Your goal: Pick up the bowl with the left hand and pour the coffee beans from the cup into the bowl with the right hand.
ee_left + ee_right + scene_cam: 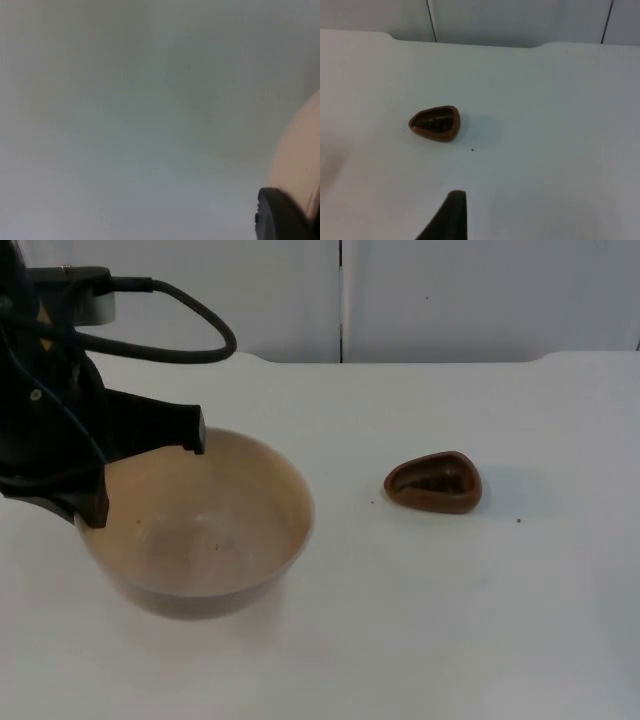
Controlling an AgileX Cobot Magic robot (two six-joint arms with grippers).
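Top view: the left pincer [140, 475], at the left of the frame, straddles the near-left rim of the wide, beige, smooth-walled bowl [200, 525], both black fingers shut together on the rim at its left edge. The fingers are pressed tight on the rim. The bowl appears empty and is held up by its rim, clear of the white surface [450, 620]. In the left wrist view a black fingertip [280, 215] lies against the bowl's pale wall.

The small brown teardrop-shaped cup [434, 482], holding dark coffee beans, rests on the surface right of centre, well apart from the bowl. Two stray specks, probably beans, lie on the surface near it. The right wrist view looks down on the cup with one black fingertip [451, 215] of the right pincer in the foreground, well short of it; the arm is moving, and its finger spacing cannot be told.

Risks, as a judgement: a one-sided rim grip may let the broad bowl tilt or slip while raised; the cup's low, tapered form offers little hold, so a poor grasp could tip it and scatter beans.

No brand, label or writing is legible on any item.
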